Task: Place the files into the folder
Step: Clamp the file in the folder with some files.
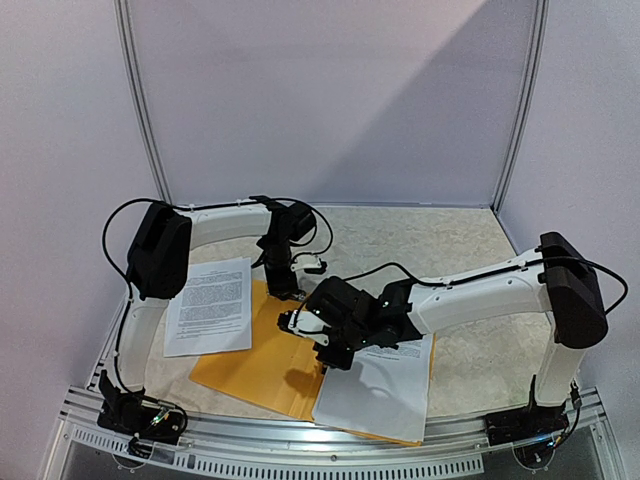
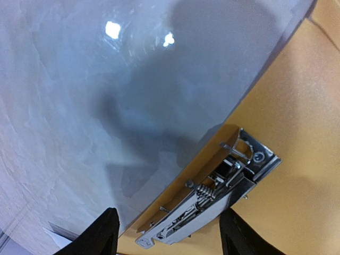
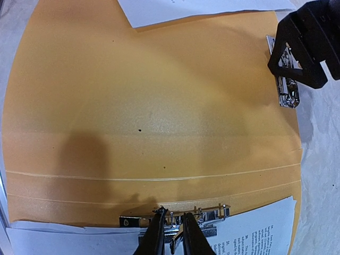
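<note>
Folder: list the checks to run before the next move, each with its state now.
1. The folder lies open: ok.
2. The left gripper is open over the far clip: ok.
3. The right gripper holds the spine clip: cannot tell; its fingers stand nearly together at it.
4. The left sheet is in the folder: not ok; mostly on the table, one corner overlapping.
5. The right sheet lies on the folder: ok; clipped in: cannot tell.
</note>
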Motion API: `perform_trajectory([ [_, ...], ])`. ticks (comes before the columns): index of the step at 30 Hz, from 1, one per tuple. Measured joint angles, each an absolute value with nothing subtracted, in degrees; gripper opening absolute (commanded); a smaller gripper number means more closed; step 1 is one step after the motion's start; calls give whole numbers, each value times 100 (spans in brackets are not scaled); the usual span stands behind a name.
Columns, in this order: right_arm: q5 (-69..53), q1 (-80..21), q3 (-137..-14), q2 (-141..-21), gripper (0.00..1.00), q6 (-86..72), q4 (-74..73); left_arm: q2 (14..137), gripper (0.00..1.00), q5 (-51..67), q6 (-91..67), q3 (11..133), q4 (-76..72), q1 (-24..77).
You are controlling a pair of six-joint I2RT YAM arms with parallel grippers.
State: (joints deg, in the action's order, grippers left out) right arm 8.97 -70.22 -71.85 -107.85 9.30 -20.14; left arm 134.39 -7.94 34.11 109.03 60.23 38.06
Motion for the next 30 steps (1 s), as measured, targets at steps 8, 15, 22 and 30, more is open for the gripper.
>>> perform_trajectory([
  [8, 976, -7024, -7190, -10785, 2, 937, -2010, 13441, 68, -792, 3413, 10908, 6025, 3804],
  [15, 1087, -7015, -7100, -10733, 1, 932, -1890, 13450, 68, -790, 3413, 10921, 6034, 3802],
  [22, 1295, -7120, -6943, -10685, 0, 888, -1723, 13461, 68, -779, 3415, 10936, 6049, 3798],
  [30, 2005, -7467, -6698, -10685, 0, 733, -1428, 13469, 68, -755, 3413, 10958, 6069, 3787],
])
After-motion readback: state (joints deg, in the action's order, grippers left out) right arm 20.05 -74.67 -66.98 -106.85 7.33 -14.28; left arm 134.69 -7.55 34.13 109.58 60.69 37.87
